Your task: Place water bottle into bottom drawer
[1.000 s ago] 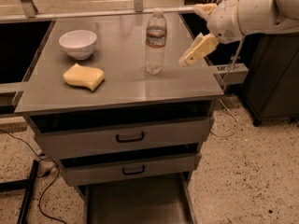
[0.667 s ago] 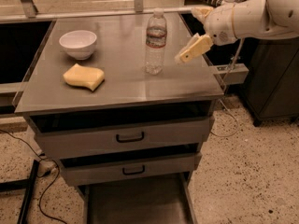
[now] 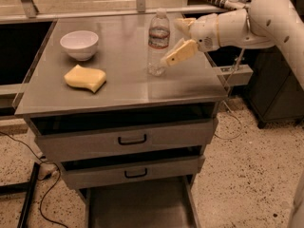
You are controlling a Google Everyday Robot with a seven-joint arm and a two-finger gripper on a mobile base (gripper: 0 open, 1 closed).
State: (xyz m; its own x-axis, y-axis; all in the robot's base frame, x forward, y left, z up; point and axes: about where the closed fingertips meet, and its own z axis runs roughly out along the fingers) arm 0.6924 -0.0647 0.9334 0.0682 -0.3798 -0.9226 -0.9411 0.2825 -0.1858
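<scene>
Our gripper (image 3: 172, 41) hovers just beside the upright bottle (image 3: 158, 42) on the table (image 3: 118, 87), fingers (image 3: 183, 51) spread wide. If we close off-centre, we could tip it, and it would never reach the open bottom drawer (image 3: 137, 205).

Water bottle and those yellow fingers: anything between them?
In the camera view, only bare grey tabletop separates the clear plastic water bottle from the gripper, open just beside it.
</scene>
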